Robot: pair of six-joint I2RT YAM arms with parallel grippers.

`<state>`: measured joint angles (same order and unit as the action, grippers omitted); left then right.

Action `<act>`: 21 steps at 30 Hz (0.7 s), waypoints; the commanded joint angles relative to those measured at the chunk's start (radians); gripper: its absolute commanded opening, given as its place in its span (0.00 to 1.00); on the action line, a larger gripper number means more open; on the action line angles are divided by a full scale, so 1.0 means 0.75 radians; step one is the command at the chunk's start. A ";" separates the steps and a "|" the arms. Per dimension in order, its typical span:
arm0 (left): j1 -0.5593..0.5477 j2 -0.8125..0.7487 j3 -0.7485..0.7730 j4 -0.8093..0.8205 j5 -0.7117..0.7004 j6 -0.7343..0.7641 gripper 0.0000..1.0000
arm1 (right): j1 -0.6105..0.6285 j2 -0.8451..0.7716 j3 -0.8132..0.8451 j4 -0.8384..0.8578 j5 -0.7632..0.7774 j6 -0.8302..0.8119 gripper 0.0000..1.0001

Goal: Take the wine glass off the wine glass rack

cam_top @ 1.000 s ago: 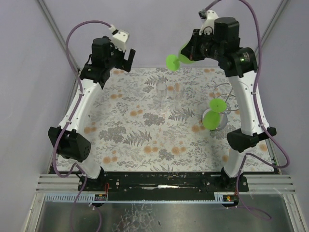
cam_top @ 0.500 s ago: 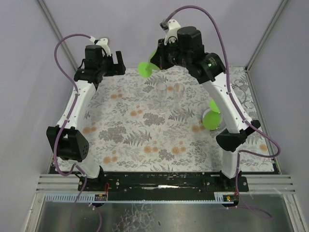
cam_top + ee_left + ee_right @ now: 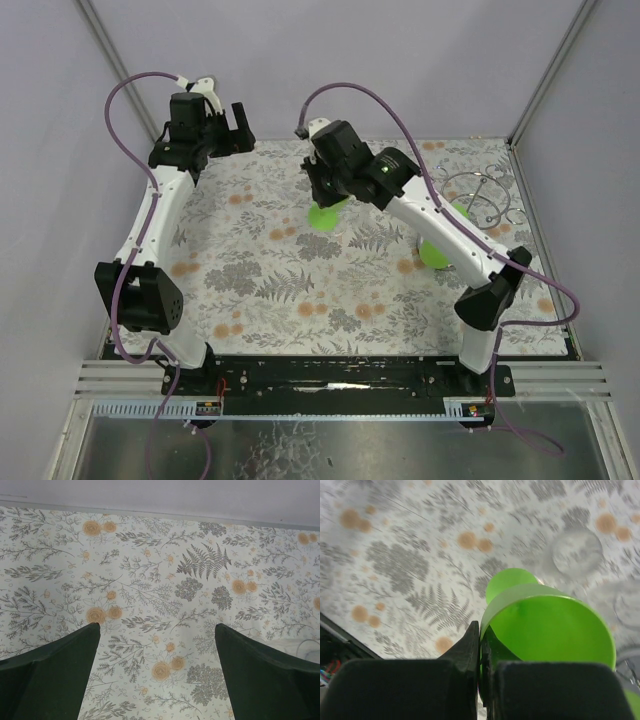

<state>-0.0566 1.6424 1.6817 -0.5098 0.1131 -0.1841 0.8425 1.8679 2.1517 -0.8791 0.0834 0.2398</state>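
Note:
My right gripper (image 3: 324, 196) is shut on the rim of a green wine glass (image 3: 325, 216), over the middle of the floral table. In the right wrist view the closed fingertips (image 3: 481, 636) pinch the thin green wall of the glass (image 3: 555, 625). The silver wire wine glass rack (image 3: 482, 196) stands at the back right, apart from the held glass. A second green glass (image 3: 436, 252) shows by the rack, partly behind my right arm; I cannot tell if it hangs on it. My left gripper (image 3: 226, 124) is open and empty at the back left (image 3: 157, 647).
Two clear glasses (image 3: 577, 551) stand on the table below the held glass in the right wrist view. The floral cloth (image 3: 270, 280) covers the table. Grey walls close in the back and sides, and frame posts (image 3: 120, 65) stand at the corners.
My right arm has swung left from the back right and come down to the table's middle with the green glass in its grip. The left gripper drifted slightly left and down, staying open.

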 commanded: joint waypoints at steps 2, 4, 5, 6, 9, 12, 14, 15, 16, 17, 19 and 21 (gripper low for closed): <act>0.014 0.027 0.057 0.019 0.028 -0.016 0.95 | -0.007 -0.213 -0.214 -0.023 0.263 0.093 0.00; 0.013 0.040 0.071 0.014 0.039 -0.016 0.95 | -0.007 -0.235 -0.296 -0.016 0.280 0.130 0.00; 0.013 0.047 0.079 0.012 0.039 -0.014 0.95 | -0.007 -0.243 -0.333 -0.008 0.285 0.147 0.00; 0.013 0.054 0.086 0.009 0.042 -0.012 0.95 | -0.007 -0.253 -0.370 -0.003 0.290 0.164 0.00; 0.013 0.060 0.097 0.005 0.044 -0.003 0.95 | -0.009 -0.265 -0.465 0.000 0.329 0.209 0.00; 0.014 0.062 0.098 0.003 0.055 0.000 0.95 | -0.023 -0.266 -0.572 0.032 0.344 0.243 0.00; 0.015 0.067 0.100 -0.001 0.061 0.000 0.95 | -0.038 -0.312 -0.643 0.074 0.337 0.264 0.00; 0.015 0.067 0.101 -0.001 0.063 -0.002 0.95 | -0.043 -0.321 -0.691 0.098 0.331 0.275 0.00; 0.015 0.067 0.101 -0.003 0.066 -0.002 0.95 | -0.051 -0.325 -0.725 0.119 0.328 0.283 0.00; 0.016 0.067 0.100 -0.002 0.070 -0.003 0.95 | -0.056 -0.328 -0.753 0.140 0.329 0.290 0.00; 0.015 0.072 0.103 -0.006 0.075 -0.006 0.95 | -0.071 -0.329 -0.795 0.174 0.327 0.301 0.00; 0.015 0.076 0.107 -0.011 0.082 -0.006 0.95 | -0.089 -0.325 -0.826 0.209 0.323 0.315 0.00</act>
<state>-0.0547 1.6840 1.7218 -0.5129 0.1535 -0.1860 0.8017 1.6836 1.5566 -0.8223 0.2974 0.4324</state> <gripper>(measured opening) 0.949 0.023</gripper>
